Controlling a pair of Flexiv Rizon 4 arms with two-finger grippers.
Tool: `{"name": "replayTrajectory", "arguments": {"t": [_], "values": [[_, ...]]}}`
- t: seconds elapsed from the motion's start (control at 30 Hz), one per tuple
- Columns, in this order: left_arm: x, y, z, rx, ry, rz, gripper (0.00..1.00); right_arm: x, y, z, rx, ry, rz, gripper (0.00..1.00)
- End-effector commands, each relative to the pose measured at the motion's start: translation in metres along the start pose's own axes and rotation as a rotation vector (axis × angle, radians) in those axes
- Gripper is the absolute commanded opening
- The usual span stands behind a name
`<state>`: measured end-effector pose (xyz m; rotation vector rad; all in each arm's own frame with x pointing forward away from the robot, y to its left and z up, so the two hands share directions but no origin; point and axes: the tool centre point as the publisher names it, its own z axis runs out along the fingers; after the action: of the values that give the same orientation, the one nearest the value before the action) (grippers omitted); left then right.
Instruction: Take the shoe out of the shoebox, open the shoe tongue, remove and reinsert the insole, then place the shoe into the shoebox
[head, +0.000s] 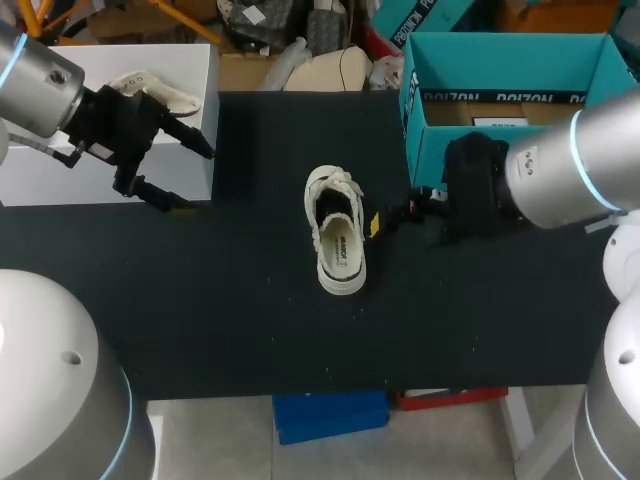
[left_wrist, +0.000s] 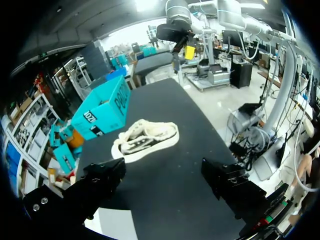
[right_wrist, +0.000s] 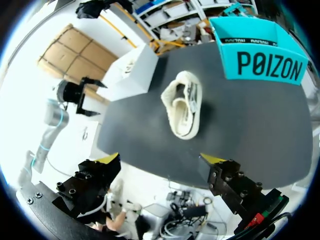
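A cream shoe (head: 336, 230) lies on the black table, upright, with its opening facing up. It also shows ahead of the left gripper (left_wrist: 146, 139) and ahead of the right gripper (right_wrist: 184, 102). The teal shoebox (head: 510, 95) stands open at the back right, also seen in the wrist views (left_wrist: 102, 110) (right_wrist: 260, 50). My left gripper (head: 192, 178) hangs open at the left, well clear of the shoe, in front of a white box. My right gripper (head: 395, 215) is open just right of the shoe, holding nothing. Both wrist views show their own fingers apart and empty (left_wrist: 162, 185) (right_wrist: 160, 167).
A white box (head: 100, 150) stands at the back left with a cream item (head: 155, 90) lying on top. The shoebox wall is close behind my right arm. The black tabletop (head: 250, 330) stretches in front of the shoe.
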<state>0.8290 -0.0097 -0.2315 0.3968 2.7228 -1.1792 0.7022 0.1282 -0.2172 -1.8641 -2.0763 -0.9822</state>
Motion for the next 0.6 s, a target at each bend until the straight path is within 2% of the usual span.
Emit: {"name": "replayTrajectory", "arguments": {"t": [0.03,0.07,0.1,0.27,0.6], "values": [[0.0,0.0,0.0,-0.004,0.001,-0.001,1.0,0.023,0.034,0.022,0.087,-0.16,0.013,1.0],[0.0,0.0,0.0,-0.004,0.001,-0.001,1.0,0.024,0.037,0.026,0.097,-0.187,0.019,1.0],[0.0,0.0,0.0,-0.004,0.001,-0.001,1.0,0.025,0.041,0.035,0.128,-0.262,0.033,1.0],[0.0,0.0,0.0,-0.004,0.001,-0.001,1.0,0.026,0.059,0.066,0.166,-0.379,0.041,1.0],[0.0,0.0,0.0,-0.004,0.001,-0.001,1.0,0.025,0.063,0.07,0.161,-0.39,0.047,1.0]]}}
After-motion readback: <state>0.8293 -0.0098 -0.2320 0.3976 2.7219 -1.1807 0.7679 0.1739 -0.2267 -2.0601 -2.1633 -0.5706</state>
